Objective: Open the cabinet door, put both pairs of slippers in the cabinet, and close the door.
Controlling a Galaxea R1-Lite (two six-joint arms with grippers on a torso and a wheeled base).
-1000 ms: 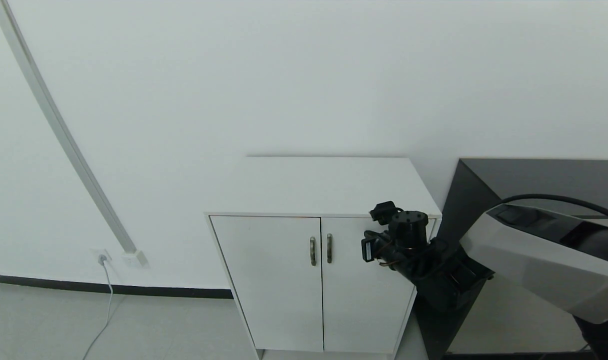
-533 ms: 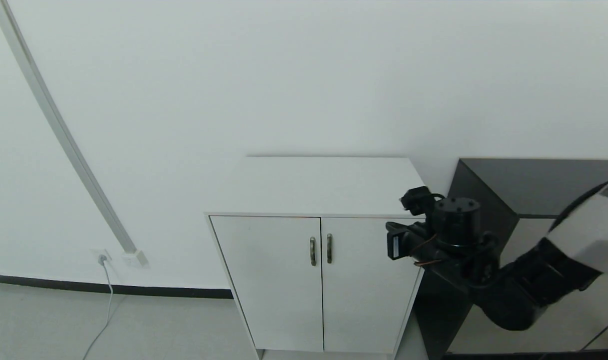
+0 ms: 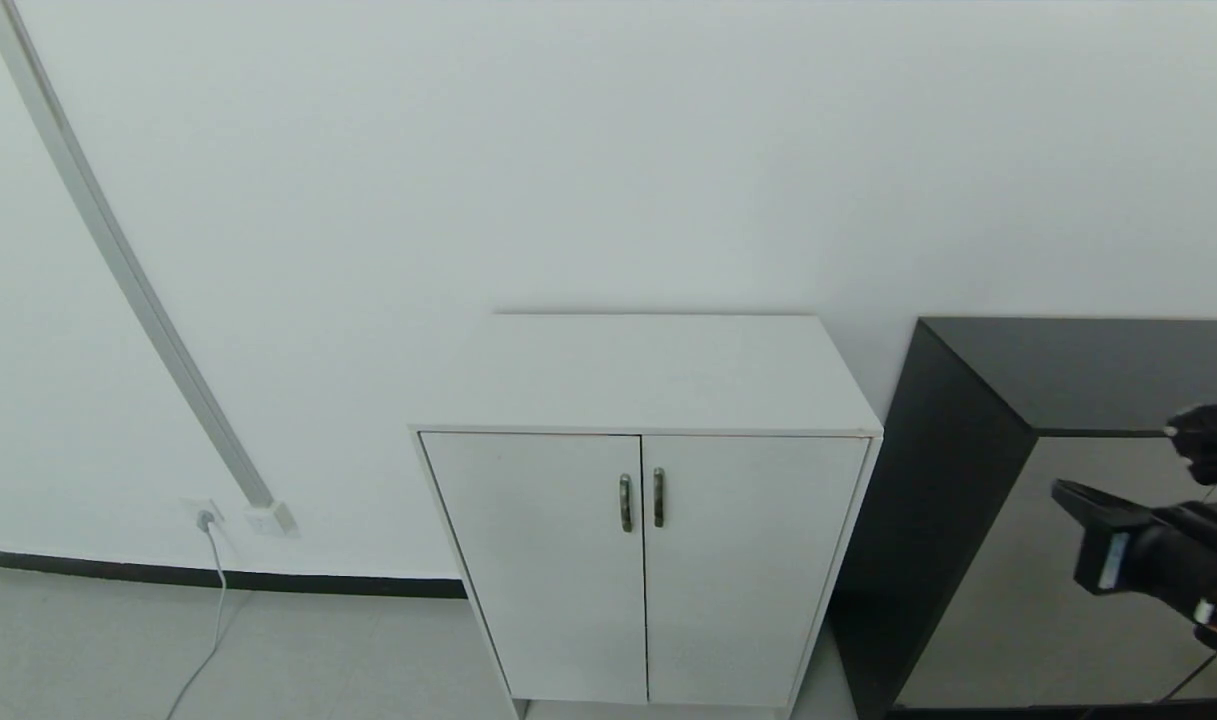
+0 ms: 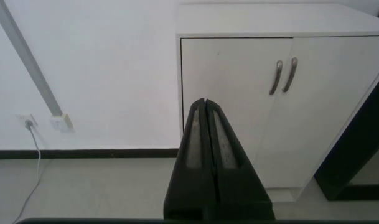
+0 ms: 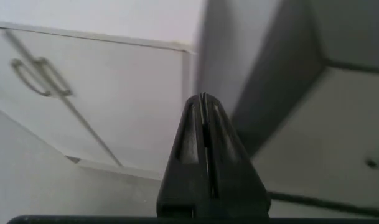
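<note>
Cabinet, white, stands on the floor with its back against the white wall. Both of its doors are shut: left door and right door meet at a thin centre seam. Two upright metal handles sit just beside that seam, one on each door. The flat top of the cabinet is bare.

My left claw hangs in front of the cabinet, apart from it, on the side of the left door. Its two fingers are pressed flat together and grip nothing.

My right claw is likewise closed finger to finger, with nothing between them. It points toward the cabinet's right edge, where the white side panel meets the neighbouring unit. From the head view, my right arm shows at the right edge, well clear of the doors.

Black cabinet, grey-fronted, stands just beside the white one on its right. On the left, a grey conduit crosses the wall on a slant and ends at a small box. A wall outlet just beside it holds a plug, whose cable trails down onto the floor. A black baseboard runs along the foot of the wall.
</note>
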